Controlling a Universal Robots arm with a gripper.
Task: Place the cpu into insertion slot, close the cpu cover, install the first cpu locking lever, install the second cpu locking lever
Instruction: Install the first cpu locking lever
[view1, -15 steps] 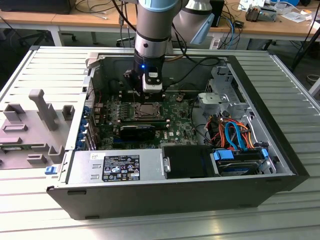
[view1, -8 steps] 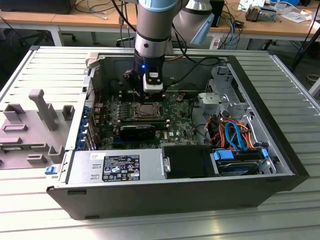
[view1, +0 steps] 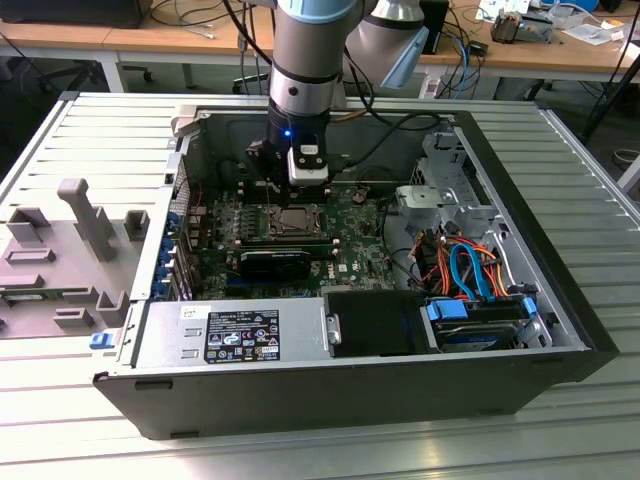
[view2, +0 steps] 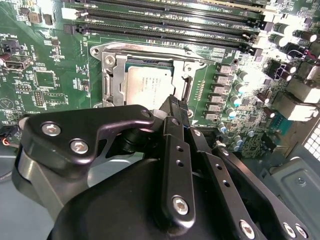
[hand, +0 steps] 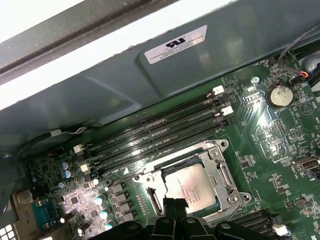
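One cpu (hand: 190, 186), one insertion slot (hand: 226, 175), several memory slots (hand: 156, 131), one coin battery (hand: 278, 96).

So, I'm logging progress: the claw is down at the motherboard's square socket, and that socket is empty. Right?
Not quite. The socket is not empty: the cpu sits in it, as the second wrist view shows. The claw is down at that socket, as you say.

Gripper (view2: 173, 104) near cpu (view2: 146, 86) (silver-topped)
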